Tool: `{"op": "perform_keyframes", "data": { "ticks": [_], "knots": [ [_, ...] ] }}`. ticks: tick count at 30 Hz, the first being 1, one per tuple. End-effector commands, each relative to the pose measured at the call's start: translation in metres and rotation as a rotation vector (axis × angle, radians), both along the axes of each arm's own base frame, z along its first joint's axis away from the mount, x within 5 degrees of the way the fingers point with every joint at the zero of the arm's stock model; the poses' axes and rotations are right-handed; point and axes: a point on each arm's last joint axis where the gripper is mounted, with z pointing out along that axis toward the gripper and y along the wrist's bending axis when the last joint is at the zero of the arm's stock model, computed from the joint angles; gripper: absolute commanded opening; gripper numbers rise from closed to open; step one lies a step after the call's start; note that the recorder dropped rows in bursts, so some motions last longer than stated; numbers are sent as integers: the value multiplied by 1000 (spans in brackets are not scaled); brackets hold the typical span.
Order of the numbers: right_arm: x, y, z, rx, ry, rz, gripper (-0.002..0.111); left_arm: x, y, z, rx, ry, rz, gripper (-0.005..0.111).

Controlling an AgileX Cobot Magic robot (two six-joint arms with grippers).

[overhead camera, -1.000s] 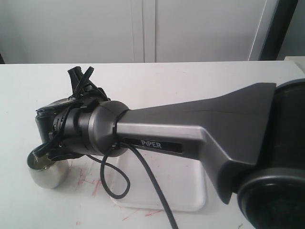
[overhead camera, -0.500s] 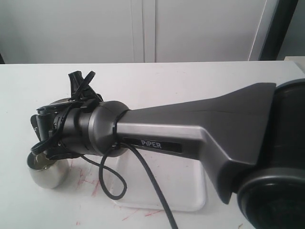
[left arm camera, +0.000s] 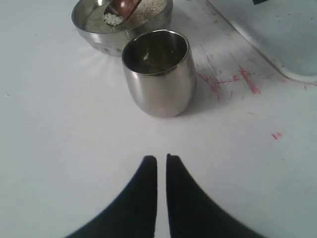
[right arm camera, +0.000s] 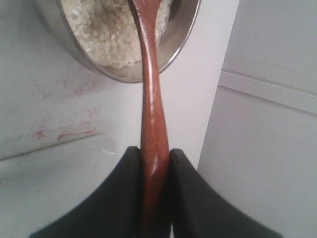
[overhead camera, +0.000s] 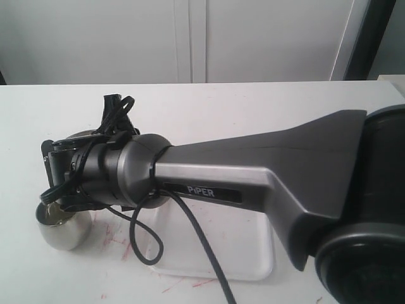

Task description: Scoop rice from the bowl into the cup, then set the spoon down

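Note:
My right gripper is shut on the handle of the reddish-brown wooden spoon. The spoon's head reaches into the steel bowl over the rice. In the left wrist view the spoon's head carries a small clump of grains inside the bowl. The steel cup stands just in front of the bowl, upright. My left gripper hovers over bare table short of the cup, shut on nothing. In the exterior view the right arm's wrist covers most of the bowl, and the cup shows below it.
A white tray lies on the table under the right arm, beside the cup; its corner shows in the left wrist view. Red marks stain the tabletop between cup and tray. A black cable hangs from the wrist.
The right wrist has rolled a little over the bowl, and the cable bundle on top of it has swung to the right. The cup and the tray have not moved.

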Motion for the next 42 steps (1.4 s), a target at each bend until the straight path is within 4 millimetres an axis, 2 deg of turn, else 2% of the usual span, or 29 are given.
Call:
{"op": "perform_keyframes", "data": {
  "ticks": [1,19,31,42],
  "knots": [
    [0,-3,3,49,5,-72,0,0,-1,-2,-7,5,-8,14],
    [-3,-3,0,155,44,-155,0,0,-1,-2,-7,5,-8,14],
    [-6,-8,25,244,24,-188,0,0,-1,-2,-7,5,-8,14],
    [-20,-16,55,250,121,-166,0,0,-1,-2,-7,5,-8,14]
  ]
}}
